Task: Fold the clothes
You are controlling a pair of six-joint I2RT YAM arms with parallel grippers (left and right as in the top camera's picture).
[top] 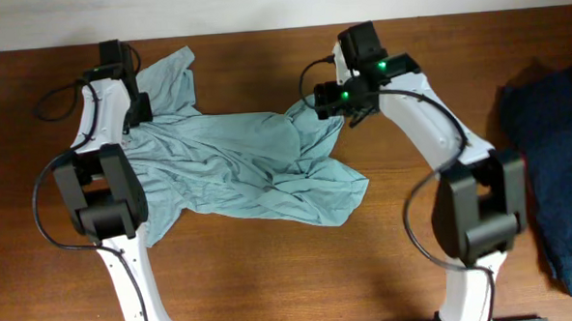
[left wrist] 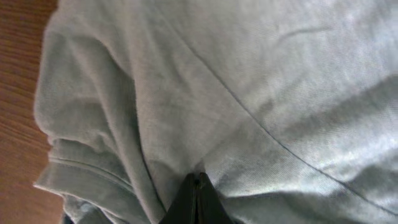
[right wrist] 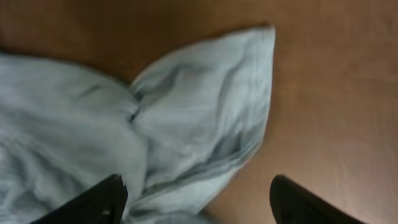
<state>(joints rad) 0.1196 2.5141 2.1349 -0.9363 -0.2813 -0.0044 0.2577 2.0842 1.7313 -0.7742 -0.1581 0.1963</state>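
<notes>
On the surface (top: 272,277) we see the T-shirt (top: 238,172) crumpled, unfolded; left jaws pinch it, right jaws gape empty.

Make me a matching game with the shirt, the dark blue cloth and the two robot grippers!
Things:
1. T-shirt
2. dark blue garment
3. left gripper
4. right gripper

Descriptions:
A. fingers wide apart over a sleeve
B. lying at the right end of the table
C. pale, wrinkly, spread out between the arms
D. fingers closed, pinching pale fabric

Pairs: 1-C, 2-B, 3-D, 4-A
</notes>
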